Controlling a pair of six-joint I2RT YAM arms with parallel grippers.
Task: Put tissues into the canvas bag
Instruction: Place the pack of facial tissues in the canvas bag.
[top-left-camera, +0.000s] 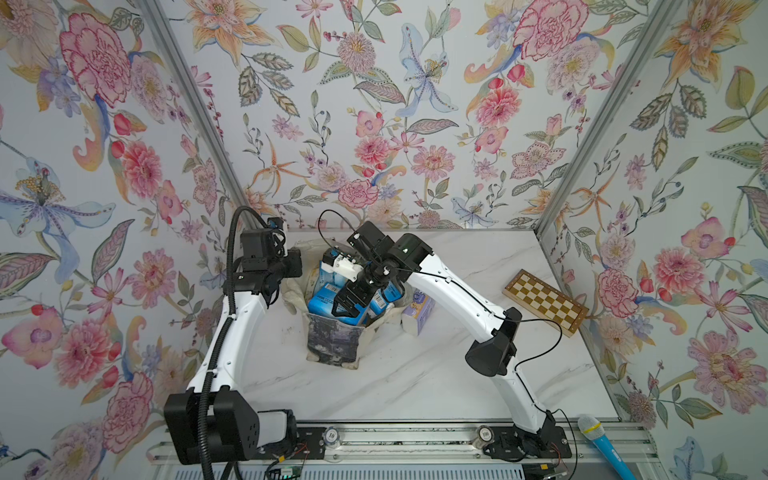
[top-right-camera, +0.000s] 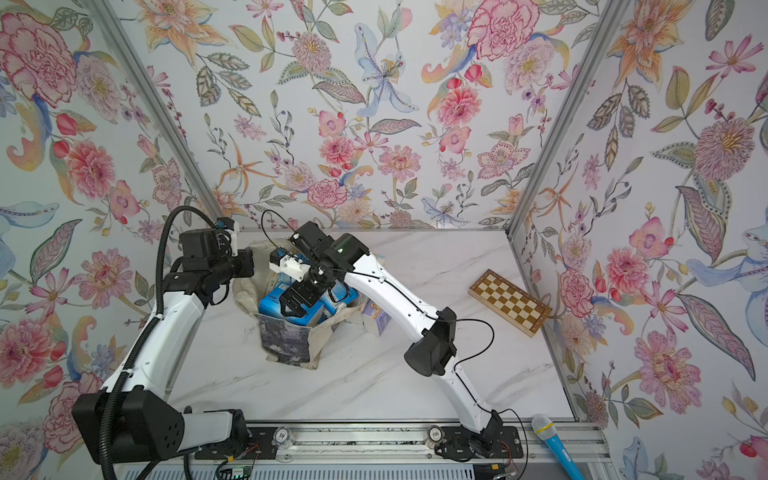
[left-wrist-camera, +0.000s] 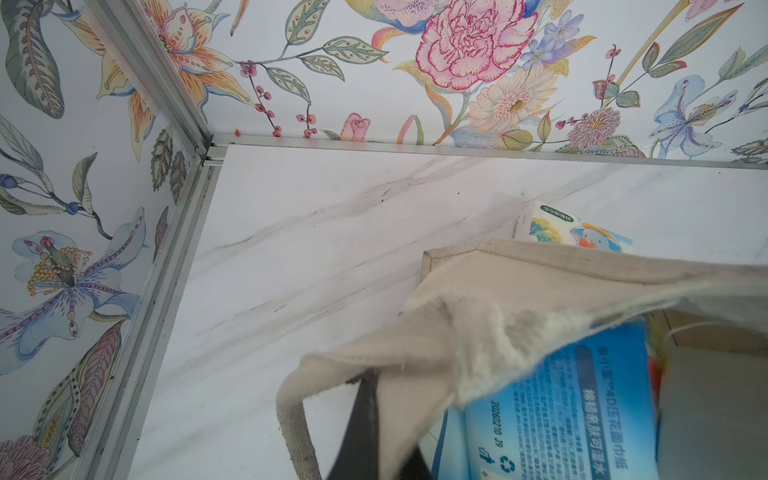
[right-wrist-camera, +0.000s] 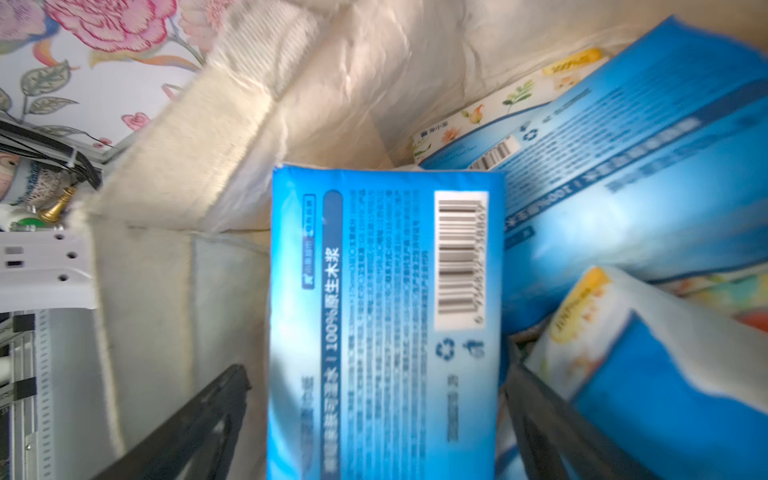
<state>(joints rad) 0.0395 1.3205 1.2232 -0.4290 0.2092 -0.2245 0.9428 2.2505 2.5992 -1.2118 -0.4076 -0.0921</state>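
Note:
The cream canvas bag (top-left-camera: 332, 345) (top-right-camera: 286, 343) stands on the left part of the table with its mouth open upward. Several blue-and-white tissues (top-left-camera: 326, 301) (top-right-camera: 272, 305) fill it. My left gripper (left-wrist-camera: 384, 419) is shut on the bag's rim fabric (left-wrist-camera: 478, 332) at the left side. My right gripper (top-left-camera: 347, 309) (right-wrist-camera: 374, 399) is inside the mouth, open. Its fingers (right-wrist-camera: 199, 415) stand on either side of a blue pack (right-wrist-camera: 382, 291) with a gap showing. A lavender pack (top-left-camera: 419, 313) (top-right-camera: 376, 320) lies on the table right of the bag. A cartoon-printed pack (left-wrist-camera: 582, 235) lies behind it.
A brown-and-cream chessboard (top-left-camera: 544, 301) (top-right-camera: 509, 302) lies by the right wall. A blue microphone (top-left-camera: 602, 444) rests at the front right rail. Floral walls close in the marble table (top-left-camera: 415, 374) on three sides.

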